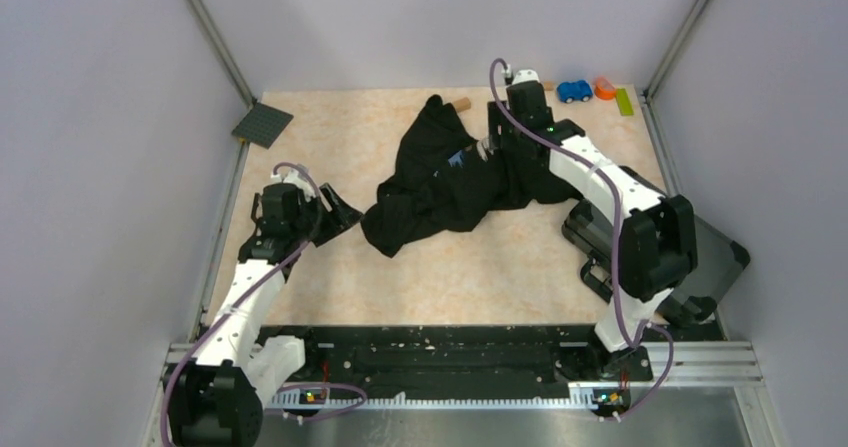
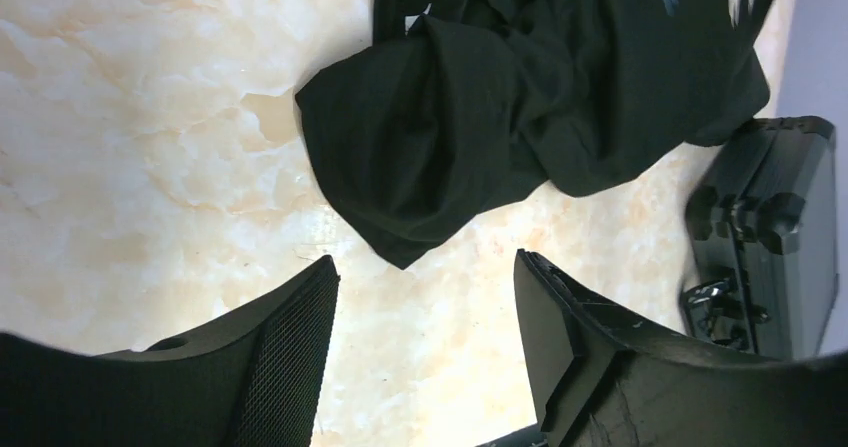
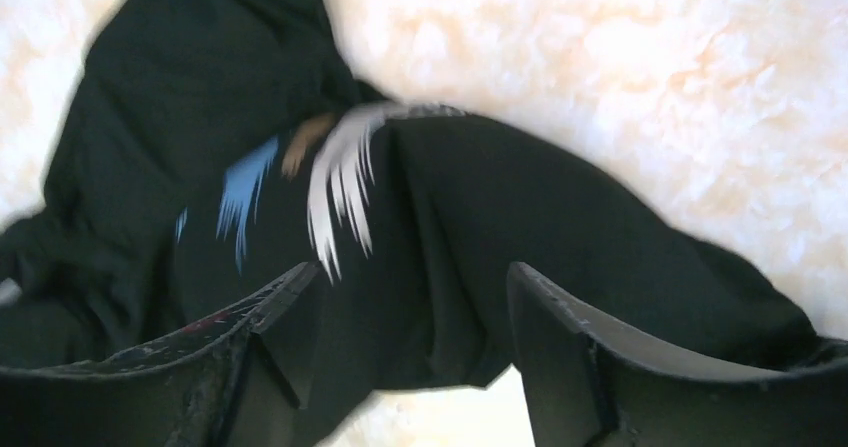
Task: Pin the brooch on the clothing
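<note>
left arm (image 1: 238,307): white link shells, black joint housings.
right arm (image 1: 600,182): same scheme, with a bulky black elbow block.
cables (image 1: 614,247): one lilac-grey hose per arm, run along the outside and looped above the wrist.
left gripper (image 2: 425,262): black, two wedge-shaped fingers (image 2: 285,352); one inner face has a fine mesh texture.
right gripper (image 3: 412,267): black matte, pale wear on the edges; view blurred.
bases (image 1: 215,402): black blocks; small boards with green/orange LEDs next to them.

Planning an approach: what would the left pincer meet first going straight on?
Likely the bunched edge of the black T-shirt; the open left pincer has only a short strip of bare table before it, though depth is unclear.
</note>
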`<state>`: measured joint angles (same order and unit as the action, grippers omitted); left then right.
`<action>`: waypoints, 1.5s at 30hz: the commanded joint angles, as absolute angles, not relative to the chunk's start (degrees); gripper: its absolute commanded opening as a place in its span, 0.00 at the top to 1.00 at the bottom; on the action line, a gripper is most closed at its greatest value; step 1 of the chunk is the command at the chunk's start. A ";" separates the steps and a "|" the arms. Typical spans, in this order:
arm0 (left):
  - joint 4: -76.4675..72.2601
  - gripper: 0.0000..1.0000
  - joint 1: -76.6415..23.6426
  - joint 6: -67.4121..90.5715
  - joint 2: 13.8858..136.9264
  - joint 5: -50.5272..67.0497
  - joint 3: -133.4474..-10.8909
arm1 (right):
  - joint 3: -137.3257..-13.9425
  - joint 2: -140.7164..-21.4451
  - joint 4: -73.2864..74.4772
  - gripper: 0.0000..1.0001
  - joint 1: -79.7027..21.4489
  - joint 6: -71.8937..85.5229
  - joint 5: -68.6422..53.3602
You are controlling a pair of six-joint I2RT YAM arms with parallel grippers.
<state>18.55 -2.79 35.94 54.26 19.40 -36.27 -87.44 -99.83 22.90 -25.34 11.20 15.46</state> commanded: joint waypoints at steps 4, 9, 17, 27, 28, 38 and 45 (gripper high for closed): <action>17.97 0.30 -2.70 31.71 52.45 18.14 -28.72 | -72.69 -87.21 20.46 0.27 -25.83 12.99 7.79; 9.98 0.34 -3.21 34.37 55.50 20.49 -21.82 | -60.30 -80.22 16.12 0.27 -26.13 17.28 1.61; 1.61 0.38 -10.43 34.32 63.66 17.38 -23.83 | -51.44 -76.34 11.51 0.29 -26.27 21.30 -1.57; 2.73 0.40 -23.16 31.14 72.30 3.85 -29.15 | -45.67 -75.33 8.80 0.28 -26.72 23.06 -2.65; 2.70 0.41 -24.16 30.93 73.27 2.52 -29.73 | -45.31 -75.27 8.66 0.28 -26.80 23.23 -2.70; 4.16 0.49 -32.18 29.77 81.38 -7.59 -34.91 | -42.88 -74.86 7.53 0.28 -26.89 23.79 -2.48; 6.84 0.67 -34.64 32.14 86.74 -12.22 -37.08 | -41.55 -74.97 7.29 0.28 -26.94 23.46 -1.11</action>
